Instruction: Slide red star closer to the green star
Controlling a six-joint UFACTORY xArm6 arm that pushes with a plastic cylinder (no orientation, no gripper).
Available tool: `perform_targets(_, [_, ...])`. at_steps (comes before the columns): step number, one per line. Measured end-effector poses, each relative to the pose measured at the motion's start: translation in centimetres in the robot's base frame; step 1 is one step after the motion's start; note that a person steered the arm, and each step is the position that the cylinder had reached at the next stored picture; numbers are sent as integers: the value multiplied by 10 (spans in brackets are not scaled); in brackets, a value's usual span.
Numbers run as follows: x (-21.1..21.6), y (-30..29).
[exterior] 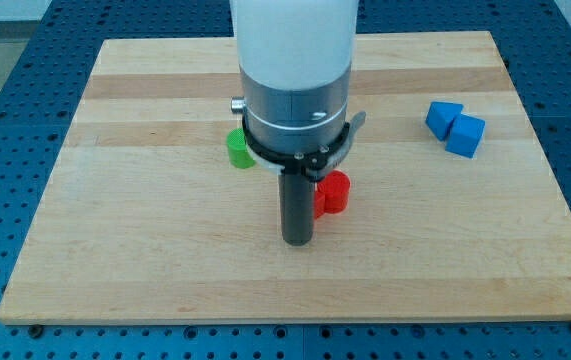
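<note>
A red block (333,192), its shape partly hidden by the rod, sits near the middle of the wooden board (165,250). A green block (237,148) lies up and to the left of it, partly hidden behind the arm's body, so its shape cannot be made out. My tip (296,240) rests on the board just left of and slightly below the red block, touching or nearly touching its left side. The green block is well above and left of my tip.
Two blue blocks (455,127) lie touching each other at the view's upper right. The arm's white and grey body (295,70) hangs over the top middle of the board.
</note>
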State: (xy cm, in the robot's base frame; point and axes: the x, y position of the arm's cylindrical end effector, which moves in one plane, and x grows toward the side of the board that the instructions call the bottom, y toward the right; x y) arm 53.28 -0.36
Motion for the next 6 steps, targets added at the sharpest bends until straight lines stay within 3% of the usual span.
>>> perform_targets(1, [-16, 0])
perform_targets(4, [-10, 0])
perform_targets(6, [-10, 36])
